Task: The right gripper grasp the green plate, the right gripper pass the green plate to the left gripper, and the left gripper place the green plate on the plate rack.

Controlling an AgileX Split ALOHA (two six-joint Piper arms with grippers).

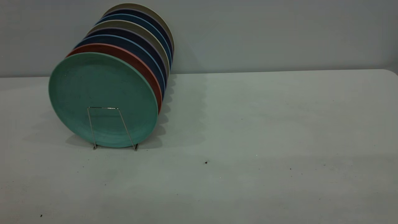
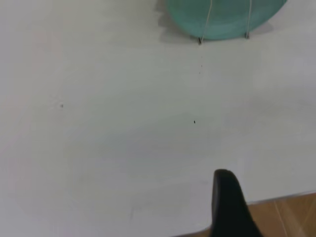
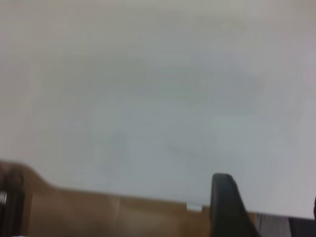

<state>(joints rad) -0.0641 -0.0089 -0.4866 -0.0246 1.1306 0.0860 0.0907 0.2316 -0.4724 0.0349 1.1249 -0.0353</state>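
Left gripper (image 2: 232,207) hangs over the table's near edge, only one black finger showing, so can't tell how far open it is.
Same for the right gripper (image 3: 227,207). Green plate (image 1: 102,99) stands upright at the front of the plate rack (image 1: 112,128), toward the table's (image 1: 264,130) far left corner, salmon plate (image 1: 136,60) right behind it.

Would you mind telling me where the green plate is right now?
In the exterior view, the green plate stands at table left, frontmost in the plate rack, against the salmon-pink plate.
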